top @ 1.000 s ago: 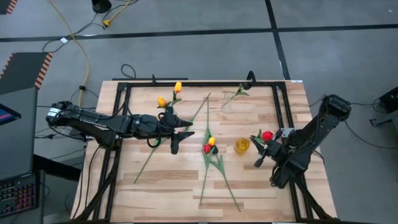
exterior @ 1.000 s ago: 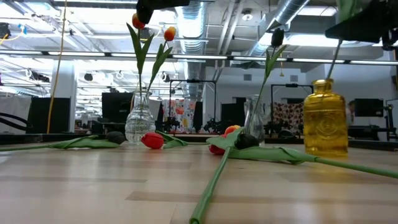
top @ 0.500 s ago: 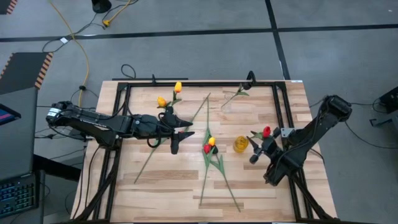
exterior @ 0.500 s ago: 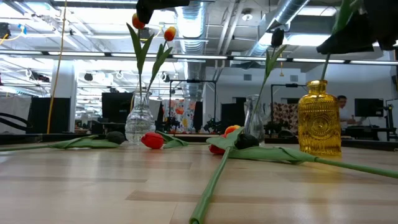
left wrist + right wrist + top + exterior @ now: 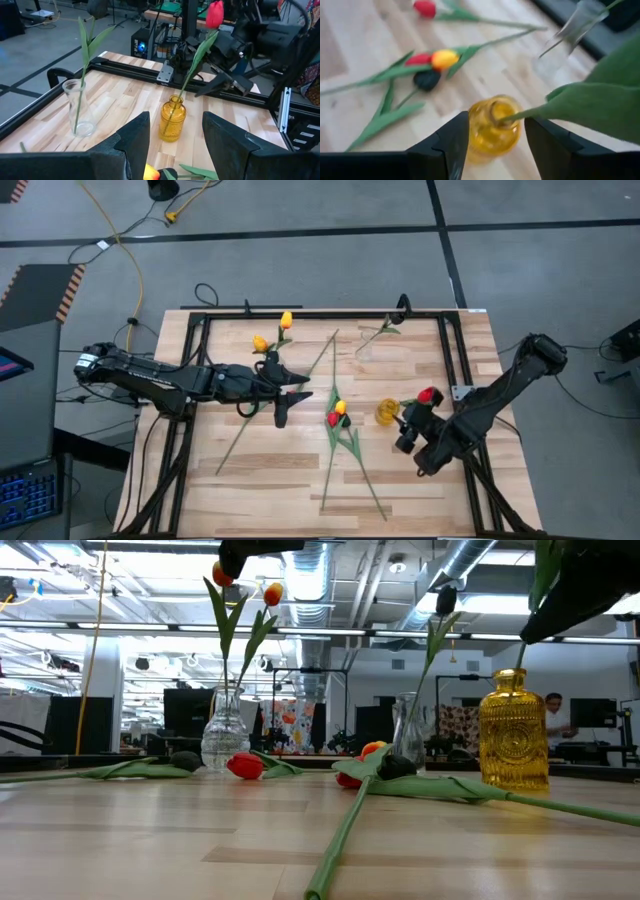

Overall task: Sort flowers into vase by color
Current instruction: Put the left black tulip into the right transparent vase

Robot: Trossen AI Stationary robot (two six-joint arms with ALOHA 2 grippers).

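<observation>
A red tulip (image 5: 430,395) stands with its stem in the yellow vase (image 5: 388,412), leaning toward the table's right. My right gripper (image 5: 403,434) hovers open just right of and above that vase (image 5: 492,127), with the stem (image 5: 520,116) ahead of its fingers. My left gripper (image 5: 285,405) hangs open over the table's left middle, with nothing between its fingers (image 5: 132,145). A clear vase (image 5: 268,352) at the far left holds two yellow tulips. Another clear vase (image 5: 79,107) at the far side holds a dark one. Red, yellow and black tulips (image 5: 336,415) lie on the table.
Long green stems (image 5: 345,460) run from the loose tulip heads toward the near edge, and another stem (image 5: 235,442) slants below my left gripper. A black rail frame (image 5: 455,350) borders the tabletop. Bare wood (image 5: 270,490) lies at the near left.
My right gripper has opened and let go of the red tulip. It has sunk a little, turning as it went. The tulip stays in the yellow vase, leaning to the right.
</observation>
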